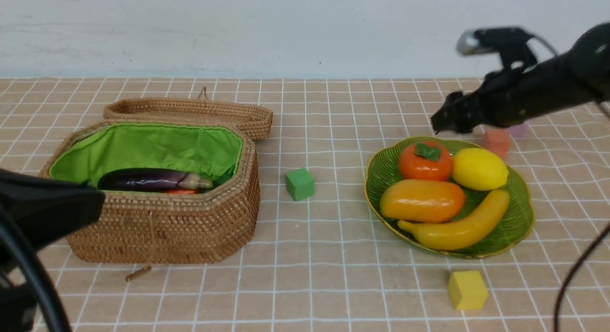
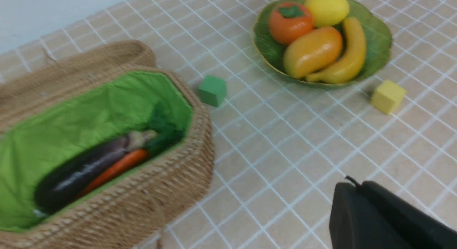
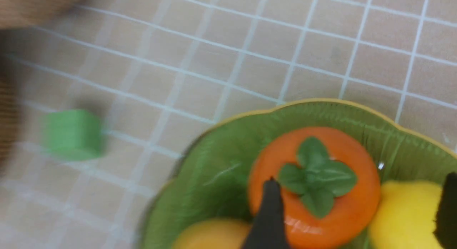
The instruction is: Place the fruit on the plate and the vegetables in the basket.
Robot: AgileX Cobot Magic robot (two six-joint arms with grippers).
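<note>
**Sorting looks nearly finished; the gourd is the only open question**

Front view: we see all four fruits on the plate [image 1: 517, 227]: persimmon [image 1: 425, 160], lemon [image 1: 479, 168], mango [image 1: 421, 200], banana [image 1: 460, 227]. The basket [image 1: 162, 227] sits well to the left with its lid [image 1: 190, 114] swung back. Inside we see the eggplant [image 1: 152, 179] and a sliver of the carrot [image 1: 180, 191] beneath it. The right gripper [image 1: 441, 125] hangs over the plate's far edge above the persimmon, holding nothing. The dark left gripper [image 1: 43, 213] shows at the near left; its fingers are in sight here. A green cube [image 1: 299, 183], a yellow cube [image 1: 467, 289] and a pink cube [image 1: 496, 141] lie on the cloth, none of them ours to sort.

Left wrist view: eggplant [image 2: 78, 170] and carrot [image 2: 117, 167] lie side by side in the basket [image 2: 150, 202], with something dark green [image 2: 162, 133] at their far end, likely carrot leaves or the gourd; we cannot tell which. The left gripper shows only as a black body at the corner; we take it as closed and empty. The plate [image 2: 378, 34] with four fruits is far off.

Right wrist view: the right gripper [image 3: 357, 209] has its fingers [image 3: 269, 213] spread wide, straddling the persimmon [image 3: 314, 188] and the lemon [image 3: 403, 217] without clamping either. The plate [image 3: 221, 163] rim is visible.

We judge the fruit done and at least two vegetables binned. No vegetable remains on the cloth, so the gourd is probably in the basket, unseen.
</note>
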